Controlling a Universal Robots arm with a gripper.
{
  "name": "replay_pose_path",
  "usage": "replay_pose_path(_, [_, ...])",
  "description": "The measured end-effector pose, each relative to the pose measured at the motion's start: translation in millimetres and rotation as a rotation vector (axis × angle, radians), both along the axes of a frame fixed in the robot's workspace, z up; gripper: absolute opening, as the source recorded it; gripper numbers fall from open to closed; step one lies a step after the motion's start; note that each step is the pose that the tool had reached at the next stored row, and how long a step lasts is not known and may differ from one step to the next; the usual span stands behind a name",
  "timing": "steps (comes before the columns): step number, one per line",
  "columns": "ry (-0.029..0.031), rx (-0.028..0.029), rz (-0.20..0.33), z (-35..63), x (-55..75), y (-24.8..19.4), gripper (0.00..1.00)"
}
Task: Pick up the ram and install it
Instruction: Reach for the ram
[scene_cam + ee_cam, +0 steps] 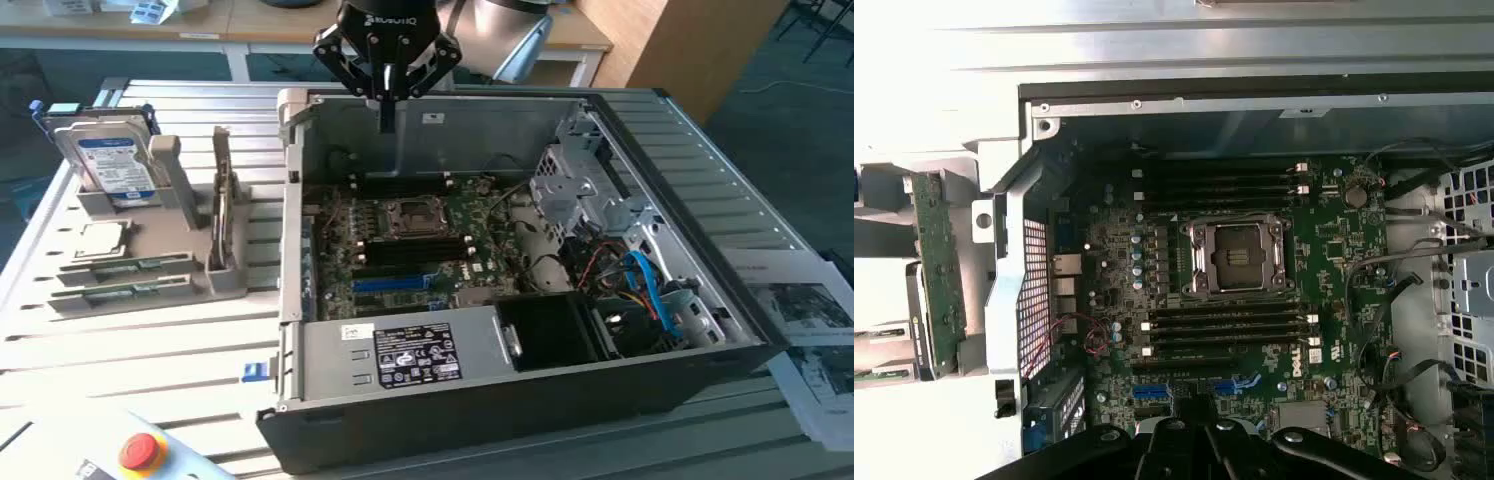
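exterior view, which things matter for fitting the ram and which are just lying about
For the job:
long thin green ram sticks, two alike
black memory slots on the green motherboard
black gripper, shut, above the open case

Just lying about:
blue-labelled hard drive
square silver processor chip
red stop button
printed papers

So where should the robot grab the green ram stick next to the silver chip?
By the middle of its long top edge, pinching the flat faces from above. The ram seems to stand on edge in a slot of the gray holder, so only that edge is free.
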State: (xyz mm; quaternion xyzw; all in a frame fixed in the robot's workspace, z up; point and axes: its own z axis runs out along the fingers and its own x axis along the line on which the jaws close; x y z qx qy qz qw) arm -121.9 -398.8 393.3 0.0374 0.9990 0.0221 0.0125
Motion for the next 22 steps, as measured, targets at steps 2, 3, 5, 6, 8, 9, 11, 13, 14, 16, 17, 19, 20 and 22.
replay_pose_path(2, [0.0, 0.0, 0.0, 0.0, 0.0, 0.0, 0.1])
replay_pose_path(3, [0.0, 0.0, 0.0, 0.0, 0.0, 0.0, 0.1])
replay_pose_path(5, [0.0, 0.0, 0.0, 0.0, 0.0, 0.0, 0.1])
replay_pose_path(6, [0.0, 0.0, 0.0, 0.0, 0.0, 0.0, 0.1])
replay_pose_path(8, [0.0, 0.0, 0.0, 0.0, 0.0, 0.0, 0.1])
replay_pose_path(9, [0.0, 0.0, 0.0, 0.0, 0.0, 0.0, 0.1])
replay_pose_path(11, [0.0, 0.0, 0.0, 0.0, 0.0, 0.0, 0.1])
replay_pose_path(13, [0.0, 0.0, 0.0, 0.0, 0.0, 0.0, 0.1])
replay_pose_path(14, [0.0, 0.0001, 0.0, 0.0, -0.4, 0.1, 0.1])
replay_pose_path(16, [0.0, 0.001, -0.001, -0.2, -4.3, 0.2, 0.1])
replay_pose_path(17, [0.0, 0.0021, -0.002, -0.3, -7.4, 0.2, 0.1])
replay_pose_path(19, [0.0, 0.0025, -0.002, -0.5, -15.3, 0.2, 0.1])
replay_pose_path(20, [0.0, 0.0026, -0.002, -0.6, -19.1, 0.2, 0.1])
replay_pose_path(22, [0.0, 0.0026, -0.002, -0.8, -26.7, 0.2, 0.1])
